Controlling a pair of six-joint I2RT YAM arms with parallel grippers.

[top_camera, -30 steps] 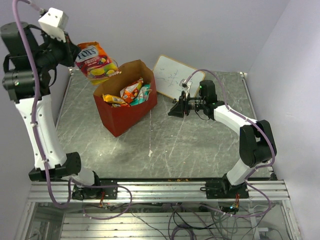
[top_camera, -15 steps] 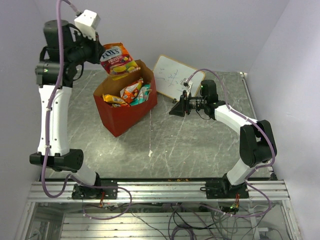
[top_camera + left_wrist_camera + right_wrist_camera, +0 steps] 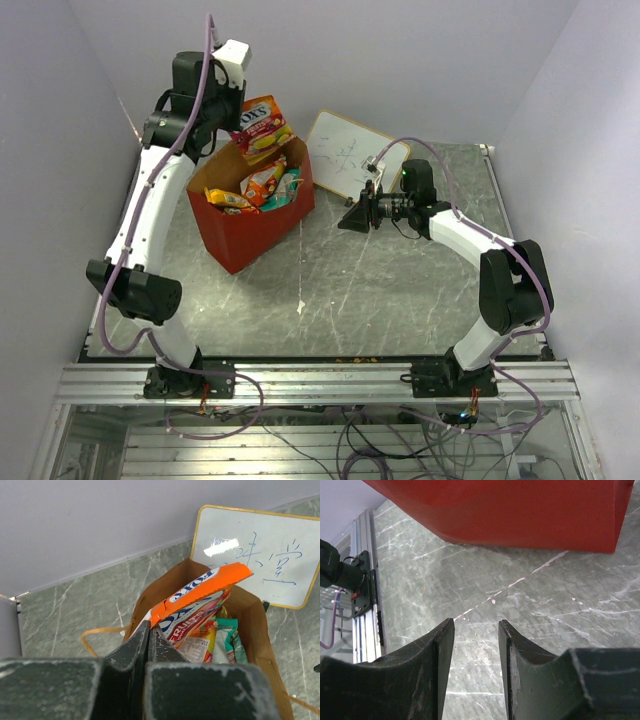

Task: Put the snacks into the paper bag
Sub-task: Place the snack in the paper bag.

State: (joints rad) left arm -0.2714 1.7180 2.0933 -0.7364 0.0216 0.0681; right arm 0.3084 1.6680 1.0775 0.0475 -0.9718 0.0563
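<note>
One Fox's packet [image 3: 200, 587] is up in the air, pinched at its corner by the left gripper [image 3: 148, 630], jaws closed tight on the edge. The pkt hangs over the paper bag [image 3: 250, 235] mouth, near the far rim. Its long axis is tilted, running from the fingers out twd the whiteboard [image 3: 260, 555]. The bag opening lies right below, w/ other snacks [image 3: 262, 185] inside. The right gripper [image 3: 345, 222] is half open, holds nothing, and sits low beside the bag's right wall. Left arm is nearer; prob. next move is lower, then release.
</note>
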